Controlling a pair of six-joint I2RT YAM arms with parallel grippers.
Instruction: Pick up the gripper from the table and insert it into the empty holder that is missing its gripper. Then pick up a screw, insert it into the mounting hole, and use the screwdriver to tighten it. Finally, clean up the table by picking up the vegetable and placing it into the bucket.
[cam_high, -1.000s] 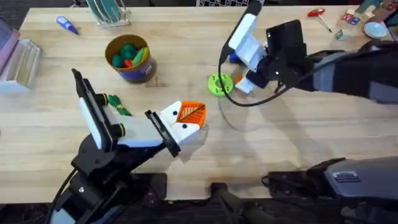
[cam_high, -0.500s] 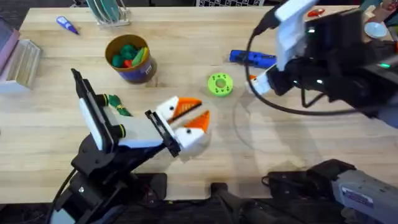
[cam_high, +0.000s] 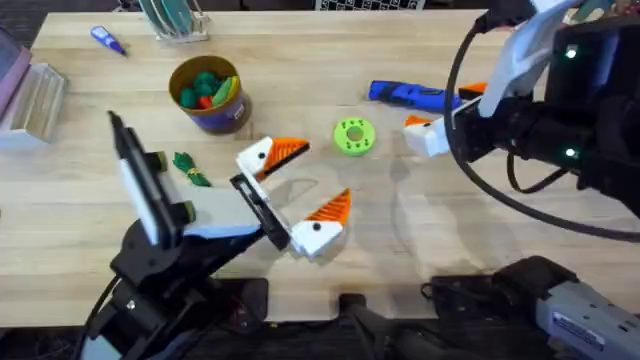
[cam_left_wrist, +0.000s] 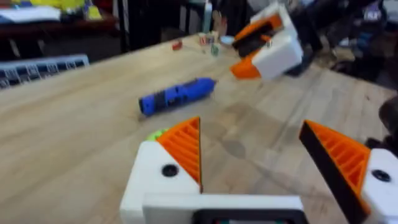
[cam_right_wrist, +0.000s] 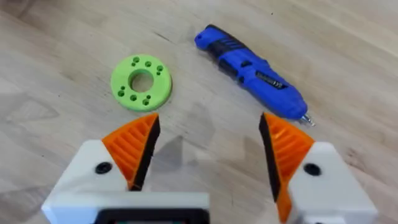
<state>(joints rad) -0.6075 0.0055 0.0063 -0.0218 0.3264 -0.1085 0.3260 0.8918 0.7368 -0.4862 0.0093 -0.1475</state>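
Observation:
My left gripper (cam_high: 298, 186) hovers over the table's middle front, open wide, orange pads on both white fingers (cam_left_wrist: 181, 152). My right gripper (cam_high: 447, 110) is open too, above the table to the right of the blue screwdriver (cam_high: 404, 94); both its fingers (cam_right_wrist: 132, 147) carry orange pads. The screwdriver (cam_right_wrist: 252, 70) lies flat, also in the left wrist view (cam_left_wrist: 177, 96). A dark-green vegetable (cam_high: 190, 168) lies left of my left gripper. Behind it stands the purple-blue bucket (cam_high: 232, 113) with toy produce inside. The loose gripper, the empty holder and the screw are out of view.
A bright-green disc (cam_high: 353, 136) with holes lies between the two grippers, also in the right wrist view (cam_right_wrist: 142, 83). A small blue-and-white pen (cam_high: 108, 40), a rack (cam_high: 176, 22) and a clear box (cam_high: 32, 100) stand at the back left. A red-handled screwdriver (cam_high: 512, 24) lies back right.
My left gripper has opened from nearly shut to wide open. My right arm has swung right, away from the green disc, uncovering the blue screwdriver.

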